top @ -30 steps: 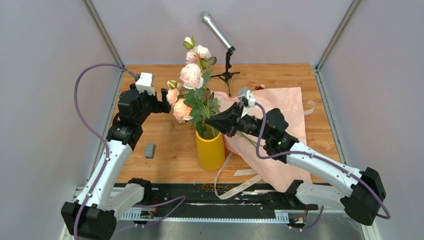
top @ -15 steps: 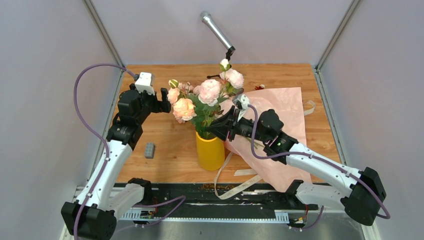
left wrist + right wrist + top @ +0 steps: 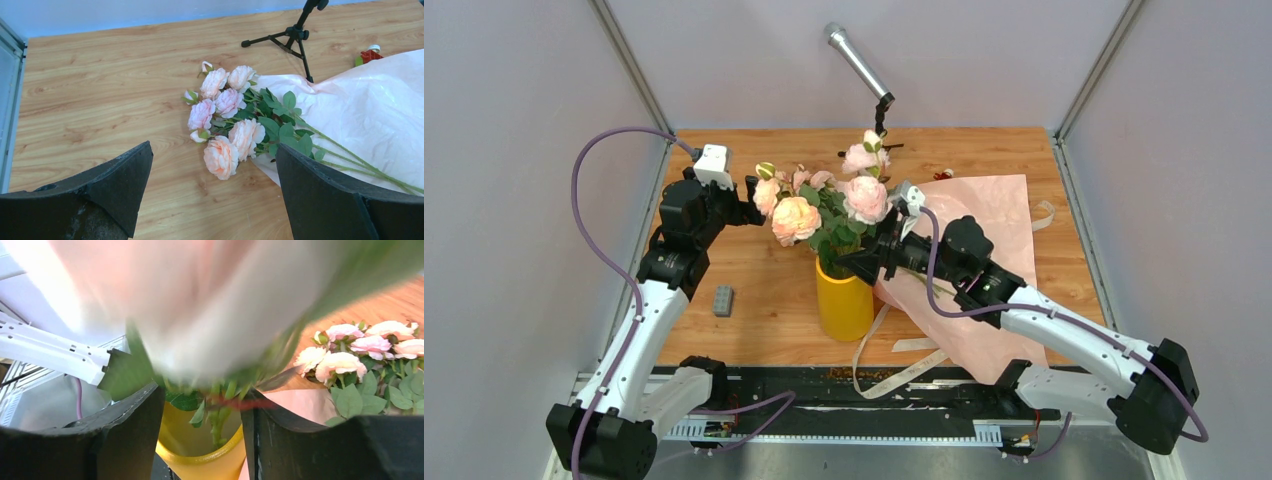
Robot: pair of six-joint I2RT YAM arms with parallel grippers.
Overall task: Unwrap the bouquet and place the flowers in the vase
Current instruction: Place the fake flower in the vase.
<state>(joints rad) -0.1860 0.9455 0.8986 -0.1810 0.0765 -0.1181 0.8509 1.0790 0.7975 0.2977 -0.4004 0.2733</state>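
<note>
Some flowers (image 3: 865, 197) stand in the vase (image 3: 844, 305), stems within your half-open right tool (image 3: 202, 395); a second bunch (image 3: 227, 135) lies on the desk (image 3: 100, 75). Left tool (image 3: 214, 146) gapes empty. Likely light, floppy: grip stems.

Near mid-table (image 3: 764, 340), upright: vase (image 3: 844, 305), flowers (image 3: 865, 198) in it, stems down through the mouth. Behind the vase, lying flat: second bunch (image 3: 220, 157), heads to the left on bare wood, stems running right onto the paper (image 3: 994, 200) spread over the table's right half. Left of the vase, well apart: block (image 3: 722, 300); before it and to the right, trailing toward the near edge: ribbon (image 3: 914, 345); at the far edge, behind all: mic stand (image 3: 298, 32).
</note>
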